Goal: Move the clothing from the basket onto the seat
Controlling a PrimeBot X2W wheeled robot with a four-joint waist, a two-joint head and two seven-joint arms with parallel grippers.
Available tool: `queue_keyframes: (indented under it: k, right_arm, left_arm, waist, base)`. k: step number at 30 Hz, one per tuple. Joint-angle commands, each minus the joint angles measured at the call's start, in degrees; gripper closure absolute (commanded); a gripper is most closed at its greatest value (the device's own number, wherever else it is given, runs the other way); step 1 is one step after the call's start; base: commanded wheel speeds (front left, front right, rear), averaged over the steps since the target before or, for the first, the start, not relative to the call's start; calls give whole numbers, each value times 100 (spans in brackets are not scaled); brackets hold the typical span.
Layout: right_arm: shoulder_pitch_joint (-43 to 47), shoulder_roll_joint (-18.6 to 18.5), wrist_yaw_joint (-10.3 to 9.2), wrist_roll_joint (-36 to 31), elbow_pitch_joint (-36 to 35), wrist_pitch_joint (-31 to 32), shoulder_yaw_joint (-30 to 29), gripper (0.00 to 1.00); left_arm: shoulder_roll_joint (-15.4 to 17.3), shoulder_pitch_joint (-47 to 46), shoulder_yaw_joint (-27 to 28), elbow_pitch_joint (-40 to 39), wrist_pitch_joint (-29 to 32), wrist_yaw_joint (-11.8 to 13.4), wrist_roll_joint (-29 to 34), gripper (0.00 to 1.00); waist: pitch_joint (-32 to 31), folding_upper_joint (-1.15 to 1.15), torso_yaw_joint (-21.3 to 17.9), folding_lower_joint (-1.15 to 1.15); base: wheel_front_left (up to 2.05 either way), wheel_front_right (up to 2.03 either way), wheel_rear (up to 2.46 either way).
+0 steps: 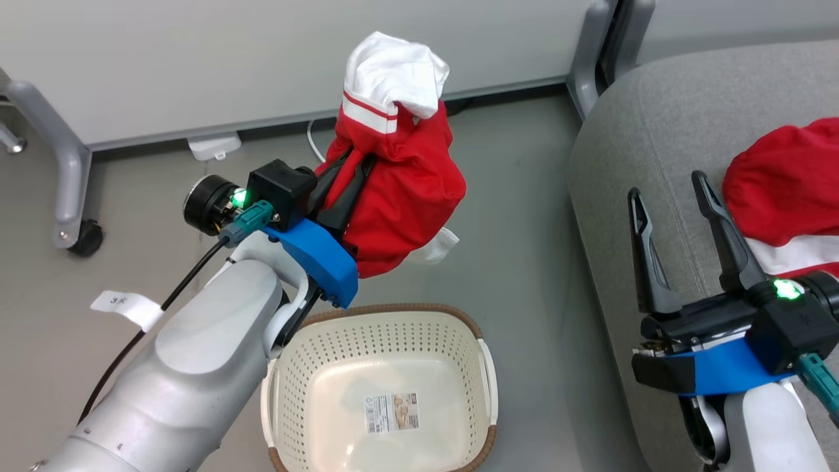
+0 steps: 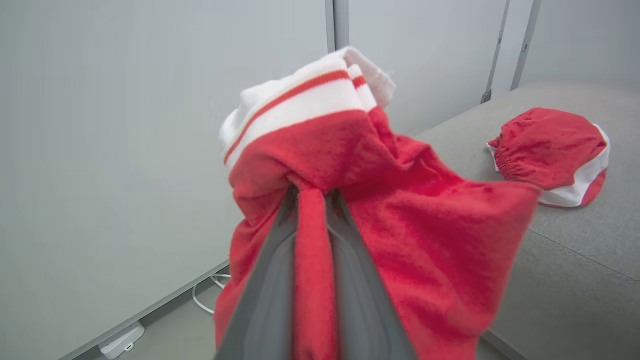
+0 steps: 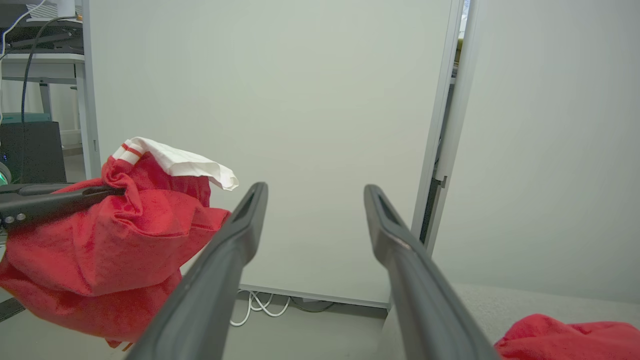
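My left claw [image 1: 357, 165] pinched a fold of the red garment [image 1: 403, 196], high above the basket [image 1: 393, 308] so its drape hung clear. My right claw [image 1: 670, 187] hung wide and empty over the seat [image 1: 662, 111], another garment [image 1: 786, 177] just beside.

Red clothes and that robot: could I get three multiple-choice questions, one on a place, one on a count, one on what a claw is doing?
1. Where does the loose garment lie? A in the basket; B on the sofa; C on the floor.
2. How many garments are in the basket? A two; B one; C none.
3. The left gripper is: A shut on the lifted garment; B open; C shut on the basket.
Answers: 1 B, it rests on the sofa; 2 C, the basket holds just a label; 3 A, its fingers pinch a red fold.
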Motion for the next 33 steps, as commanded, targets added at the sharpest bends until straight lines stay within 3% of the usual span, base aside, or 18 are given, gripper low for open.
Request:
queue_keyframes:
  k: [1, 11, 23, 33]
  right_arm:
    - [91, 1, 1, 50, 16, -22, -3, 0]
    - [425, 1, 2, 192, 82, -22, -1, 0]
    - [508, 1, 1, 262, 118, -22, 104, 0]
    - [-86, -26, 2, 47, 180, -22, 887, 0]
  left_arm:
    - [15, 44, 51, -53, -29, 34, 22, 100]
    - [-38, 562, 524, -776, -29, 147, 52, 100]
    - [17, 918, 589, -1118, -30, 263, 65, 100]
    - [-22, 910, 495, -1126, -30, 263, 85, 100]
  waist:
    - [-110, 0, 19, 1]
    - [-450, 0, 37, 1]
    - [-554, 0, 50, 1]
    - [-618, 0, 90, 1]
  base:
    - [0, 0, 0]
    - [0, 0, 0]
    - [0, 0, 0]
    - [0, 0, 0]
